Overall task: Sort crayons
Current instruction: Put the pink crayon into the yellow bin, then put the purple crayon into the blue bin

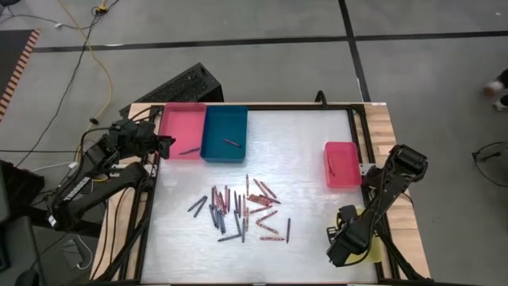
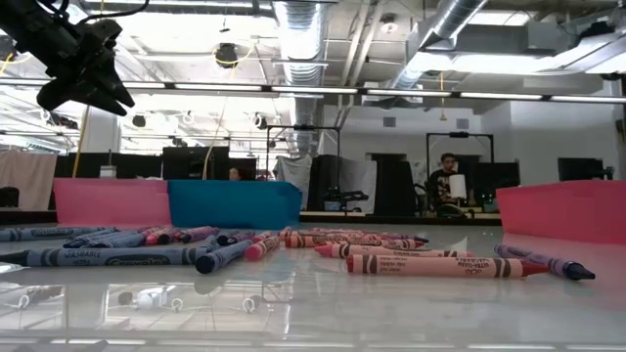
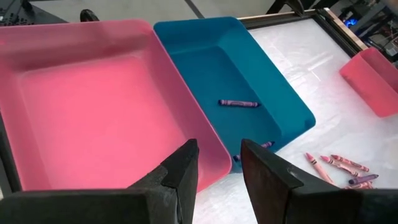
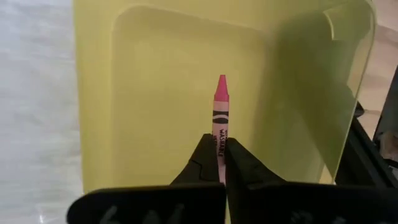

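Nearest the low camera, most of the crayons (image 2: 293, 244) lie in a loose pile on the pale surface (image 1: 317, 238), red, pink, grey-blue and dark ones mixed, so by the look of it the sorting is at an early stage. Seen from above, only a handful are put away: one crayon in the large pink tray (image 1: 182, 129), one in the blue tray (image 1: 225, 133) beside it at the far left, and one or two in the smaller pink tray (image 1: 343, 164) at the right edge. The right gripper (image 4: 221, 158) hangs over the yellow tray (image 4: 143, 93) at the near right corner, its fingers pinching a pink crayon (image 4: 220, 109) by its base, tip pointing away over the tray floor, not yet let go. The left gripper (image 3: 217, 168) hovers above the large pink tray's rim, fingers spread and holding nothing. Only the right wrist view shows the pinched crayon and the otherwise bare yellow tray, which the arm hides from above. The left wrist view shows the blue tray's purple crayon (image 3: 238, 103) clearly. The low view shows a person in the room far beyond.
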Controlling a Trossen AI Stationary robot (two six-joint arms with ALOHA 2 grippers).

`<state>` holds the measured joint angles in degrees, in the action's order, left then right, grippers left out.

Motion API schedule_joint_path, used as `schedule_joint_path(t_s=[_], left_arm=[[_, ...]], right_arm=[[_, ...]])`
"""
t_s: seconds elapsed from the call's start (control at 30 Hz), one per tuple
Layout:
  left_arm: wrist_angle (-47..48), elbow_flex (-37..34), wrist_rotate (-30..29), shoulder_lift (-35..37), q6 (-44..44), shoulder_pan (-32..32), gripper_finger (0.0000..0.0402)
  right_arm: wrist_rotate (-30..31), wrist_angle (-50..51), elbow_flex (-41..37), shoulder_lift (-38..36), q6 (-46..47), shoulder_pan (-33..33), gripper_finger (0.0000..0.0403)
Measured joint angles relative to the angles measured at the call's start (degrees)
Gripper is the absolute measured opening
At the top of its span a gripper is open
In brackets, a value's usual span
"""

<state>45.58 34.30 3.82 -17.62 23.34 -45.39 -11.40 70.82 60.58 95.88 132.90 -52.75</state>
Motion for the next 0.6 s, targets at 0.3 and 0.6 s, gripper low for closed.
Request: schedule_joint_path(t_s=[0.3,0.6], left_arm=[[0.01,0.0,-0.21,0.01,-0.16,0.0,0.011],[0.0,0.0,-0.2,0.01,-0.19,0.0,0.011]], right_arm=[[0.09,-1.09,0.0,0.0,-0.75,0.02,0.0051],[1.39,2.19,2.32,0.0,-1.81,0.61,0.0064]])
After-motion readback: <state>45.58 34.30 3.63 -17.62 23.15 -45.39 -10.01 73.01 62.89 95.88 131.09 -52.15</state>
